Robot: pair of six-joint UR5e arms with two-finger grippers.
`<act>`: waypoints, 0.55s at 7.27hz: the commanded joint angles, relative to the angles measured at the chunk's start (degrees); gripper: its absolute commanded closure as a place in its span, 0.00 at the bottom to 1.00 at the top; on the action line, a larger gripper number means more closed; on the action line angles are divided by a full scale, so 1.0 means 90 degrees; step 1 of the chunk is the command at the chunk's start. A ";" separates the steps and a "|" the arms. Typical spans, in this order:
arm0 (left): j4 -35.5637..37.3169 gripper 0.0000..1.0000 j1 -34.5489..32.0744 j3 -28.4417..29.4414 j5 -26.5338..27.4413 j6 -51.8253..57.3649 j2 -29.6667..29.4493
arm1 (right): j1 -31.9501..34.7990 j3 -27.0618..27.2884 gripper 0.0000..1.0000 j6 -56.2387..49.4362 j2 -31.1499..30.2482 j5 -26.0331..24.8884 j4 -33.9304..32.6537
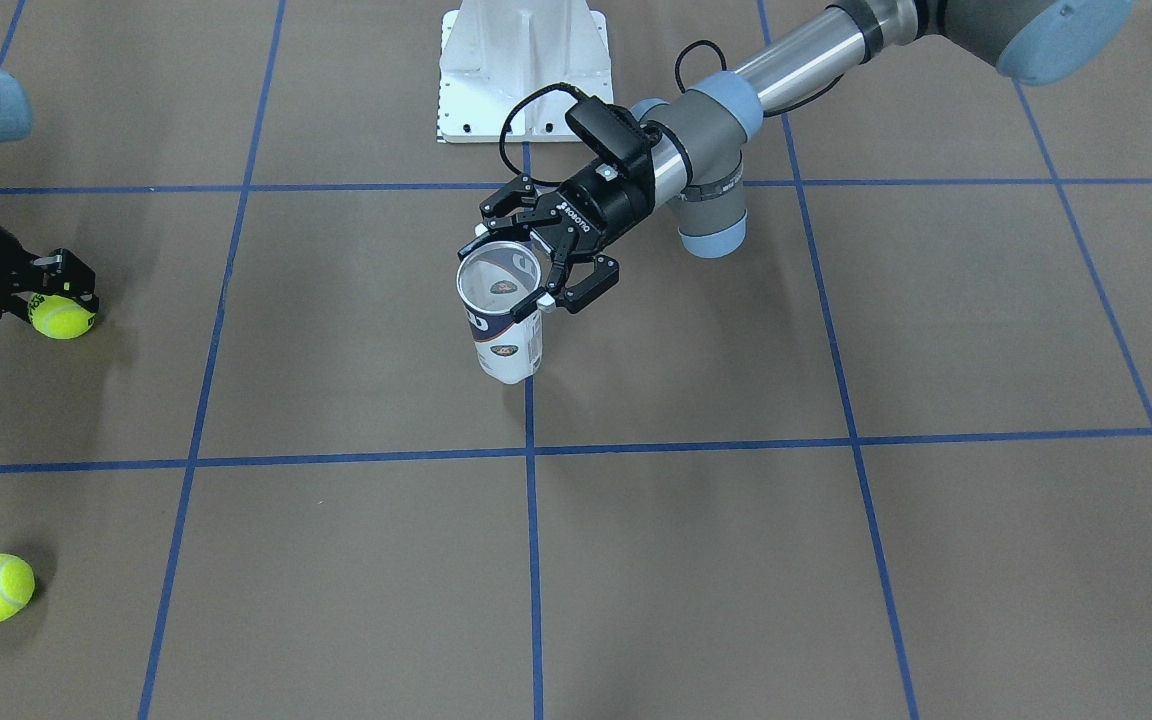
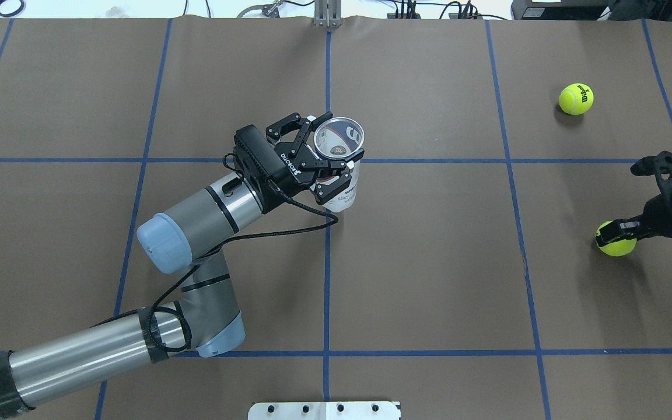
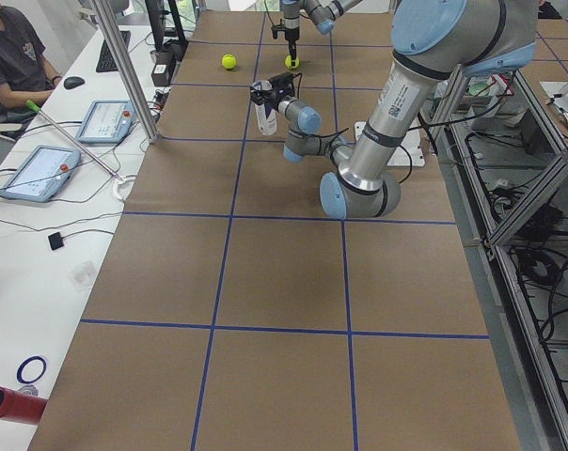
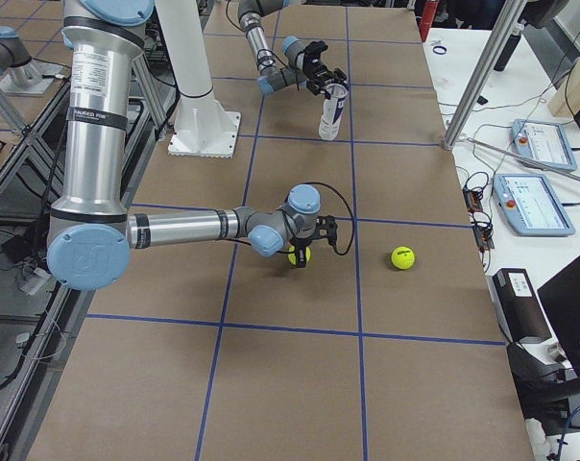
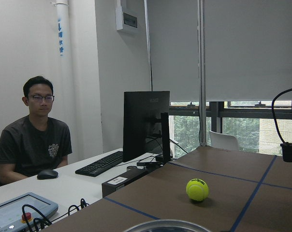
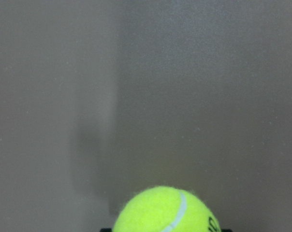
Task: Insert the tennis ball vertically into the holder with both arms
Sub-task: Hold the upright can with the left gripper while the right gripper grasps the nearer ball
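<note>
The holder [image 1: 508, 350], a clear can with a white and navy label, hangs upright well above the table's middle with its open mouth up. My left gripper [image 1: 528, 265] is shut on its upper part from the side; both also show in the overhead view, the holder [image 2: 345, 195] and the gripper [image 2: 336, 153]. The holder's silver rim [image 5: 165, 225] shows at the bottom of the left wrist view. My right gripper [image 2: 615, 233] is closing on a yellow tennis ball [image 2: 617, 246] low at the table's right end. That ball also shows in the right wrist view [image 6: 167, 212].
A second tennis ball [image 2: 576, 98] marked Wilson lies loose at the far right, beyond the other ball. The white robot base plate [image 1: 523, 70] sits at the near middle edge. An operator [image 5: 35, 135] sits at a desk beyond the table's far side.
</note>
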 commanded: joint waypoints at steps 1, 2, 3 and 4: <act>-0.0220 0.18 0.0031 0.0134 0.0000 0.0004 0.0083 | 0.0020 0.0185 1.00 0.0009 0.0111 0.0177 -0.0076; -0.0473 0.18 0.0069 0.0222 0.0010 0.0004 0.0064 | 0.0068 0.0341 1.00 0.0010 0.0237 0.0217 -0.0309; -0.0475 0.18 0.0070 0.0262 0.0010 0.0004 0.0073 | 0.0127 0.0439 1.00 0.0010 0.0683 0.0217 -0.0804; -0.0485 0.18 0.0089 0.0320 0.0010 0.0004 0.0044 | 0.0195 0.0653 1.00 0.0019 0.1220 0.0304 -0.1525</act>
